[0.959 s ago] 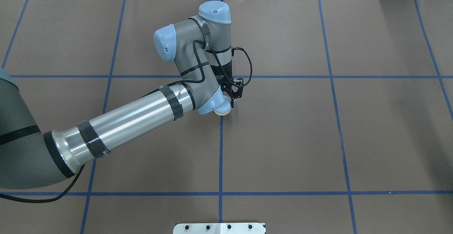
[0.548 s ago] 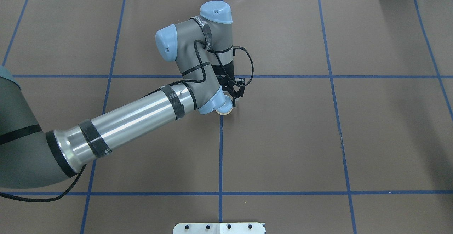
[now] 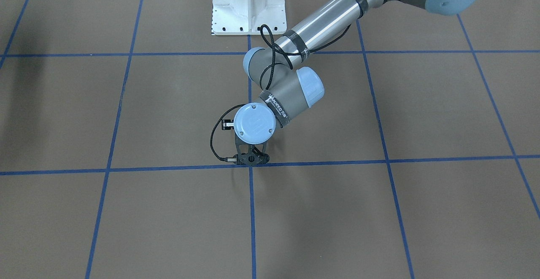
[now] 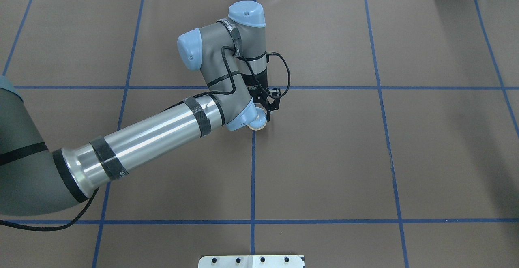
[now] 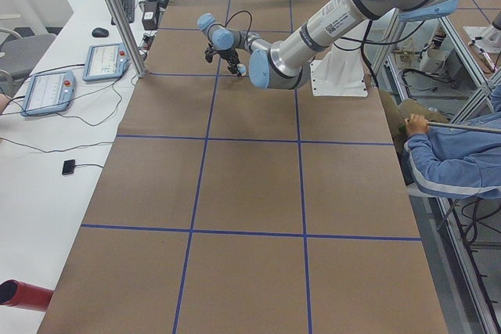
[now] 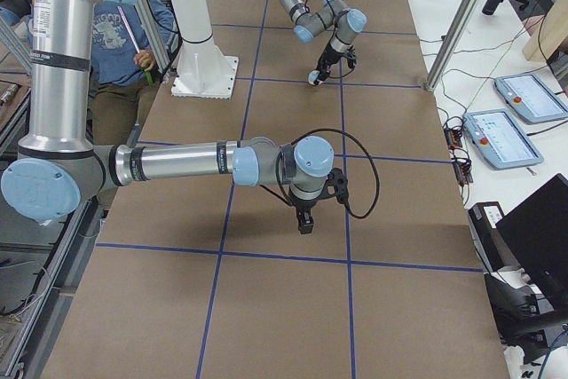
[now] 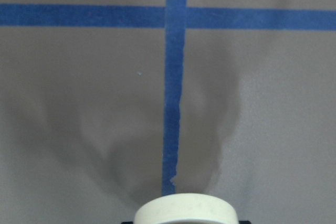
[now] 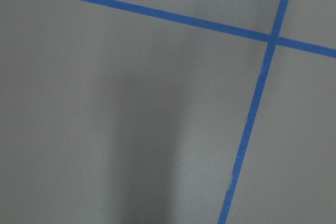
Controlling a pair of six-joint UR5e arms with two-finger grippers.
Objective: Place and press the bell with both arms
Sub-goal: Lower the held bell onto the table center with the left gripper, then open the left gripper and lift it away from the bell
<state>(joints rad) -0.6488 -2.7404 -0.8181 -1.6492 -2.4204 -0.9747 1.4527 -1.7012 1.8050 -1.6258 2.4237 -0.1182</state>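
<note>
My left arm reaches to the table's middle. Its gripper is shut on the bell, a small light-blue dome whose cream rim shows under the wrist joint. The bell hangs just above the brown table over a blue tape line. Its cream rim fills the bottom edge of the left wrist view. In the front view the wrist cap hides the bell; only the gripper shows. My right gripper shows in the exterior right view, low over the table. I cannot tell if it is open or shut.
The brown table carries a grid of blue tape lines. The white pedestal base stands at the robot's edge. A seated person is beside the table. Control tablets lie on the side bench.
The left wrist has barely shifted. The bell stays in the left gripper at the same spot over the tape line.
</note>
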